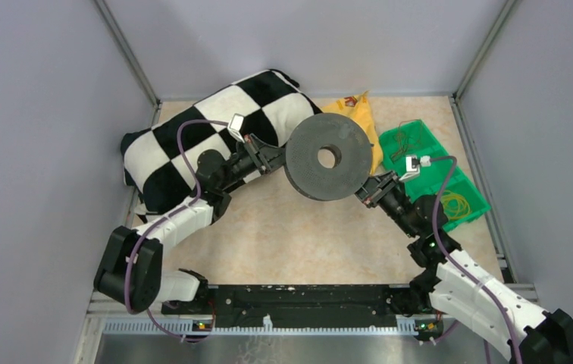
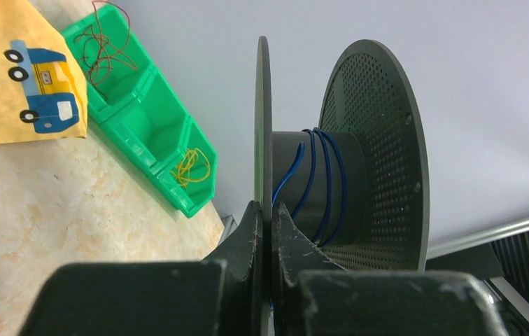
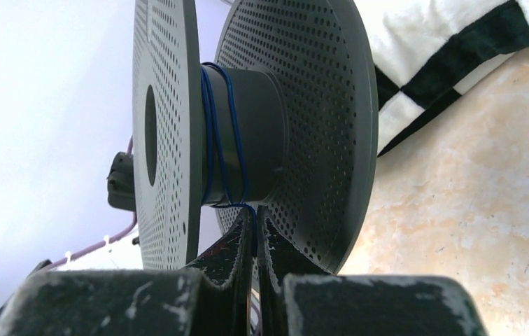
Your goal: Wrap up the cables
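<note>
Beige, stone-patterned tabletop (image 1: 299,235) fills the floor of a grey-walled booth, with both arms bolted at its near edge and reaching inward to meet at a dark grey spool (image 1: 321,178) near the middle.

The right fingers (image 3: 246,241) come up to the spool's near right side and are pressed tight together. A blue cable (image 3: 208,140) is wound in a few turns around the hub between the two perforated discs. One strand drops off the hub and runs straight down into the seam between those fingers, so they are pinching it right at their tips.

The left fingers (image 2: 255,227) are on the spool's left edge, clamped on the thin rim of one disc. From this side the blue turns lie on the hub just past the fingertips, on the far side of the gripped disc, and one strand slants down toward them.

The spool is tilted, its broad face with the centre hole turned upward.

Beyond it to the left lies a black-and-white checked cloth (image 1: 215,129). Behind the spool is a yellow bag (image 1: 348,110). To the right sits a green bin (image 2: 136,105) with compartments: loose dark wires (image 2: 108,49) curl in the far one, yellow wires (image 2: 192,168) in the near one, well apart from either set of fingers.
</note>
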Controlling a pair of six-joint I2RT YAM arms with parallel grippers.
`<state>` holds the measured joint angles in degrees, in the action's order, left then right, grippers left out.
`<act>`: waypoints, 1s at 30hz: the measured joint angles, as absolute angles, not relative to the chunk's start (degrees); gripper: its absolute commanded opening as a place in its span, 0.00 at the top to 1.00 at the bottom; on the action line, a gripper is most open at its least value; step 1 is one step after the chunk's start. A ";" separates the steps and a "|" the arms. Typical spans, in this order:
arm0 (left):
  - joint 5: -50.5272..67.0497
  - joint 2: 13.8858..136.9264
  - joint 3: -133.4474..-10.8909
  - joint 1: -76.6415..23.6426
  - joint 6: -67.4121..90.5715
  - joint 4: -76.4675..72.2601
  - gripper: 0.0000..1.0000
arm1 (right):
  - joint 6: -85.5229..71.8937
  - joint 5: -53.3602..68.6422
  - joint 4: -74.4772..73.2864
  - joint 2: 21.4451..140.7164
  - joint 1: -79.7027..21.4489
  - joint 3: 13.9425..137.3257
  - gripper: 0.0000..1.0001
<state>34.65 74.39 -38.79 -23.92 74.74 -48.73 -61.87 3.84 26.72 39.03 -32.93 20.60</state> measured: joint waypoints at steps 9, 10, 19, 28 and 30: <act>45.43 76.66 -41.60 -22.09 72.25 -50.98 1.00 | -58.06 7.31 21.78 37.08 -32.71 21.96 1.00; 46.44 76.64 -42.26 -21.98 71.55 -50.94 1.00 | -57.19 7.68 20.93 37.08 -32.71 22.83 1.00; 49.56 74.81 -46.44 -21.39 67.26 -44.18 1.00 | -55.22 9.67 20.62 37.65 -32.71 24.71 0.98; 45.84 71.00 -49.69 -21.30 66.76 -26.11 1.00 | -58.30 9.23 24.38 39.46 -31.97 23.55 0.88; 45.32 70.59 -50.48 -21.23 66.54 -22.46 1.00 | -58.83 8.54 24.93 39.94 -31.46 23.14 0.81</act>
